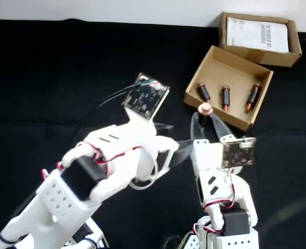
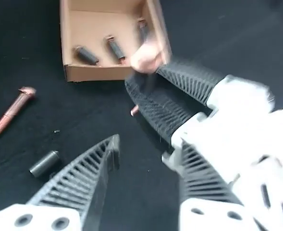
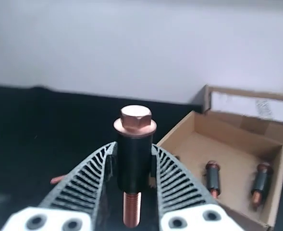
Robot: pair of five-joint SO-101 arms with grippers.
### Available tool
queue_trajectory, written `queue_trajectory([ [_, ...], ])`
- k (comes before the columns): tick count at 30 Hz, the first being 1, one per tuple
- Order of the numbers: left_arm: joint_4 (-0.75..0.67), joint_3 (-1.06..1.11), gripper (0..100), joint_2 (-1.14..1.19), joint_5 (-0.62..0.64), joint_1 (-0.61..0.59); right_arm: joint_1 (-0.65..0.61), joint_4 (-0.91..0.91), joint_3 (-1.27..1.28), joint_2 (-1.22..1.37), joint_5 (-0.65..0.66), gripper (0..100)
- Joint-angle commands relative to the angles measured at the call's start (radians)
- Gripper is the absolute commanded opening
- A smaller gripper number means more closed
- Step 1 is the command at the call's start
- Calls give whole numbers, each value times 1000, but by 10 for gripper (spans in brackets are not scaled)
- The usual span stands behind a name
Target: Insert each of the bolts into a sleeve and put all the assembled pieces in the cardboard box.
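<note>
The bolt (image 3: 135,120) sits in a black sleeve (image 3: 131,166), and the right gripper (image 3: 133,150) is clamped on this sleeve, holding it upright just beside the near wall of the cardboard box (image 1: 230,70). Three finished pieces (image 1: 225,97) lie inside the box. The left gripper (image 2: 148,144) has its fingers spread and seems empty, over the table (image 2: 16,53), where a loose bolt (image 2: 11,113) and a loose sleeve (image 2: 44,162) lie apart.

High view: fixed overhead, looking down and across the table (image 1: 49,67) toward the back wall (image 1: 116,8). Left wrist view: close, angled down at the tabletop. Right wrist view: close, facing nearly level (same wall ahead). All three views share the cardboard box (image 1: 230,70) (image 2: 103,24) (image 3: 227,149).
</note>
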Motion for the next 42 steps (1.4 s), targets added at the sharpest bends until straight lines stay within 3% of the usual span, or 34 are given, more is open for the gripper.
queue_trajectory([
  [1,18,13,5,-44,6,-7,53,-99,-81,-2,9,7],
  [6,15,147,20,-122,11,-36,61,-183,-136,18,48,7],
  [10,-60,291,20,-186,6,-148,96,-185,-300,180,54,7],
  [14,-250,449,20,-251,6,-295,125,-186,-504,415,54,7],
  [21,-727,750,20,-358,6,-568,143,-182,-759,716,52,7],
  [27,-1005,997,20,-447,6,-684,177,-180,-842,888,52,7],
  [37,-1189,1239,20,-550,12,-760,288,-180,-1096,1302,52,7],
  [42,-1194,1241,20,-544,14,-789,348,-173,-1268,1521,52,7],
])
